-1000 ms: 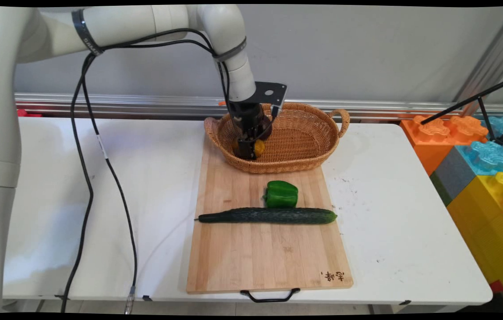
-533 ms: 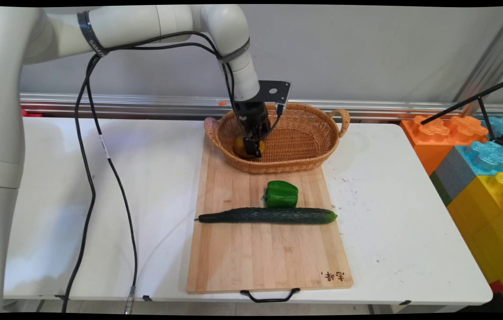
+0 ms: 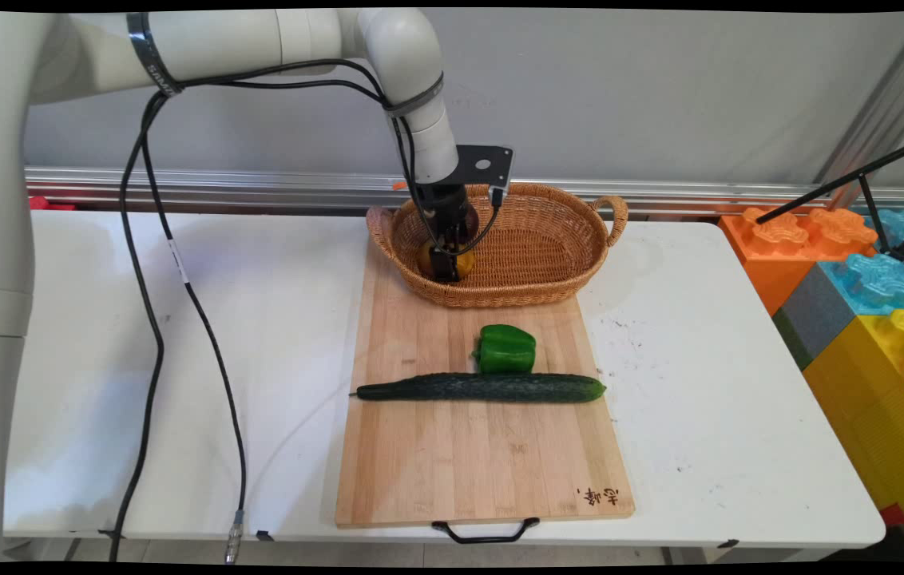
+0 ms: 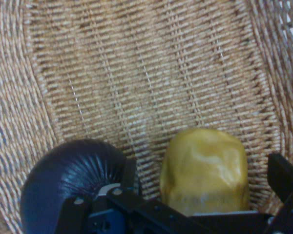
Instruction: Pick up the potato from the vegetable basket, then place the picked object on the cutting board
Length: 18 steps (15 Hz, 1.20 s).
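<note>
The black gripper reaches down into the left end of a wicker basket at the far end of a wooden cutting board. Its fingers stand apart around a yellow pepper, which lies on the basket floor between them. A dark purple round object sits just beside the pepper. Nearer the camera, a green pepper and a cucumber rest on the board.

White table, wooden cutting board lying on it; black cable trailing across it
</note>
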Available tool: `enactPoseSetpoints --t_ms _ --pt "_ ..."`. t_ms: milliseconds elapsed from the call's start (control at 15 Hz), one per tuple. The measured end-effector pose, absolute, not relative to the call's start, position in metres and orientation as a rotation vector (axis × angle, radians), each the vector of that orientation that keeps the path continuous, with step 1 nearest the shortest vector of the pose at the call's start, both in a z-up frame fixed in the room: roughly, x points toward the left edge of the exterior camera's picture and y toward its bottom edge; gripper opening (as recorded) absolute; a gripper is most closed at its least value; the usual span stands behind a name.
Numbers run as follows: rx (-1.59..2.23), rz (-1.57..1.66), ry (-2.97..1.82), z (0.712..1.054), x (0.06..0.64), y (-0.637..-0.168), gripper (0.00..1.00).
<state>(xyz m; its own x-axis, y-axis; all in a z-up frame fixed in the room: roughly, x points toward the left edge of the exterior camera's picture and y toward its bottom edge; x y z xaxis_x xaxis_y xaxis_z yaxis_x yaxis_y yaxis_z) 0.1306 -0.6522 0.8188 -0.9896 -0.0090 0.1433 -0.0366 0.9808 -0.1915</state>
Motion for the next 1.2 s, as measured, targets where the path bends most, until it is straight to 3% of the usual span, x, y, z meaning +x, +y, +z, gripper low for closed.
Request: enactPoseSetpoints --t_ms 133,200,800,1200 --pt "0.062 0.293 -2.993 0.819 0.133 -0.649 1.00" --pt "0.073 0.293 -2.995 0.818 0.134 -0.648 0.00" --pt "0.172 0.313 -2.982 0.823 0.131 -0.634 0.00" --pt "0.349 0.479 -2.868 0.861 0.101 -0.608 0.00"
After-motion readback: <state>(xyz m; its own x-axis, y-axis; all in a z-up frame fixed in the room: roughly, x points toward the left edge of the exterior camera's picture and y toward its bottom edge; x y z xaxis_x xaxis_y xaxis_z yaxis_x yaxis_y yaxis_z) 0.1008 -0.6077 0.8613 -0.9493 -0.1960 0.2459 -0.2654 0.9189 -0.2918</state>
